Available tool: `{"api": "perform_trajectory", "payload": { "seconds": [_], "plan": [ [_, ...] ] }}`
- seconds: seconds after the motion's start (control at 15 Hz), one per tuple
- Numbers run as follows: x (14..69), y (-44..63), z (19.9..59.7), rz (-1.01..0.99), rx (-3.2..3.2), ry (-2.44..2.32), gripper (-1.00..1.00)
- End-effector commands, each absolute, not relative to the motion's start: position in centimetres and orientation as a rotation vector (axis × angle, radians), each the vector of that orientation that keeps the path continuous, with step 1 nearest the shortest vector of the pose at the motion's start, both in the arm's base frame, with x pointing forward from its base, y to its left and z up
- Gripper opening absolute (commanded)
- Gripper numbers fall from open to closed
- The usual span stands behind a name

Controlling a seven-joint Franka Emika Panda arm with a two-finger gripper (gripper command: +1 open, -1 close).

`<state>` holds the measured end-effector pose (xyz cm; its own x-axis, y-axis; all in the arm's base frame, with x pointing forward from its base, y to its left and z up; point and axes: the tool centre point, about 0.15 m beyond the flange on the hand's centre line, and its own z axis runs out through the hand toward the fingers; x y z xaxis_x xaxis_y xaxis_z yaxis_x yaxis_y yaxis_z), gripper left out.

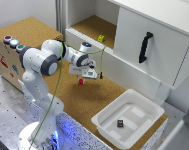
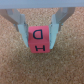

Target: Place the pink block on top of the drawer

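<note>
While flanked this tightly in the wrist view, looks pinched: tool (image 2: pixel 40 26) closed onto the pink block (image 2: pixel 40 40), fingers (image 2: pixel 20 25) against two opposite faces, lettered face toward the camera. Seems held only by the tips, so could twist or drop out on a fast swing. In the exterior view, hangs under the tool (image 1: pixel 88 75) as a red speck (image 1: pixel 81 81), a few centimetres clear of the cork tabletop (image 1: pixel 69 100). Should not scrape the cork if carried sideways at this height.

Further out, at 1 o'clock from the tool, a yellow cube (image 1: pixel 101 38) on the recessed shelf: easy to mistake that ledge for the goal. At 4 o'clock, a white bin (image 1: pixel 144 131) holding a dark block (image 1: pixel 121 123); would swallow a dropped cube.

Farthest, at 2 o'clock, the drawer (image 1: pixel 131 30) with its black handle (image 1: pixel 145 47). Needs a high lift; too low, and would strike the front face or handle.
</note>
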<state>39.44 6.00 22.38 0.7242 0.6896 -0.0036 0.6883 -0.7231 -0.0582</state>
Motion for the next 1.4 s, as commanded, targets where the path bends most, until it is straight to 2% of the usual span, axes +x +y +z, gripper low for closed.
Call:
{"api": "perform_trajectory", "payload": {
  "seconds": [0.0,0.2,0.47,0.67,0.93,1.13,1.33],
  "plan": [
    [38.1,6.7,29.3,-0.006,-2.939,-1.088,-1.0],
    [40.1,9.0,33.6,-0.004,-2.966,-1.077,-1.0],
    [42.5,13.9,37.5,0.048,-2.958,-1.113,-1.0],
    [42.9,19.0,40.9,0.108,-2.906,-1.204,-1.0],
    [42.7,25.7,45.2,0.052,-2.851,-1.36,-1.0],
    [42.6,31.3,46.8,0.032,-2.75,-1.527,-1.0],
    [42.6,37.3,45.9,0.077,-2.618,-1.694,-1.0]
  ]
}}
